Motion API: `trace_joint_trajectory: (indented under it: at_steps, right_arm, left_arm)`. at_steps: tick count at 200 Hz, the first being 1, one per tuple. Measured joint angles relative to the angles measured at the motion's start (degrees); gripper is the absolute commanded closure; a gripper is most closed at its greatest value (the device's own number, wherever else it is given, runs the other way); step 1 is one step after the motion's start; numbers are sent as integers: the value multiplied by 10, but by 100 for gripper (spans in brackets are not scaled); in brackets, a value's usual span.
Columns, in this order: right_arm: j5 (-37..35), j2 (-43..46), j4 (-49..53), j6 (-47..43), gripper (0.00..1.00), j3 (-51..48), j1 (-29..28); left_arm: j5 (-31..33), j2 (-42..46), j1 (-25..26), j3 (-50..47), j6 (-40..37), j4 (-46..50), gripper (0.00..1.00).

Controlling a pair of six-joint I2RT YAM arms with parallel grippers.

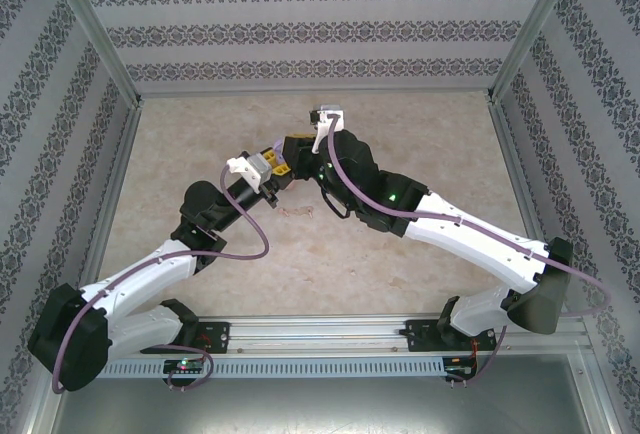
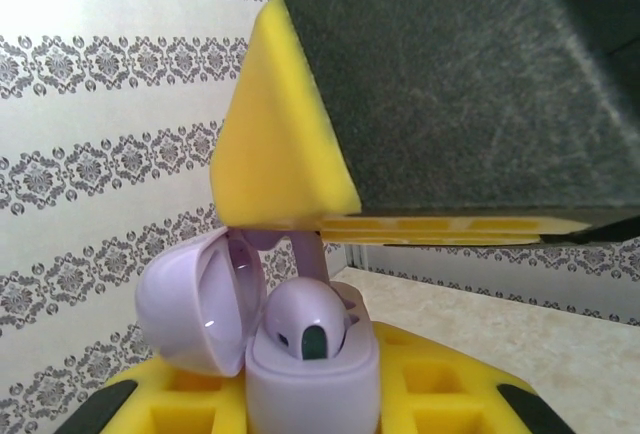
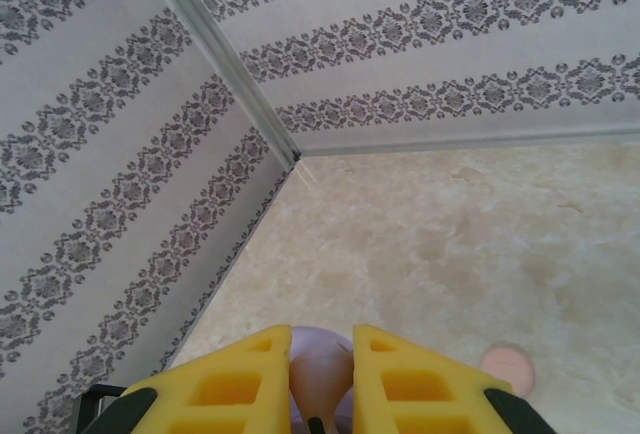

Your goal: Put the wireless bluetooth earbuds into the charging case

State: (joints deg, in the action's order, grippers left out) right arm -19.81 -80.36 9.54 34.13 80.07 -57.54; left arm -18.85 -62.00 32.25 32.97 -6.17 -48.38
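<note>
1. My left hand is pressed together on the purple charging case. It holds the case lifted above the middle of the surface, with the body of the case between its two yellow fingers.
2. The lid of the case is swung open to the left, so the opening step is already done.
3. One purple earbud sits in the mouth of the case. Its round head with a dark oval spot stands above the rim. A thin purple part rises behind it up to the other hand's finger, and I think this is the stem of a second earbud.
4. My right hand comes down on the case from above, and its fingers are nearly together and pinching something purple and rounded. I judge that it is a second earbud, in the moment of insertion. Whether it is fully seated I cannot tell.
5. On the surface, just below the two hands in the top view, two tiny pinkish pieces lie apart from the case. I do not think they are earbuds.
6. In the right wrist view, a pinkish round thing lies on the surface, to the right of the hand. It is too blurred to name.
7. My judgement is that the task is at a late stage, with one purple earbud in the case and the other going in.
</note>
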Motion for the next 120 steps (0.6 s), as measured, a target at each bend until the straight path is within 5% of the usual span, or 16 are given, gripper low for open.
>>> trace_joint_trajectory:
  at_steps: [120]
  right_arm:
    - [25,5,-19,-50,82,-4,0]
  left_arm:
    - [6,10,-1,0,-33,0,100]
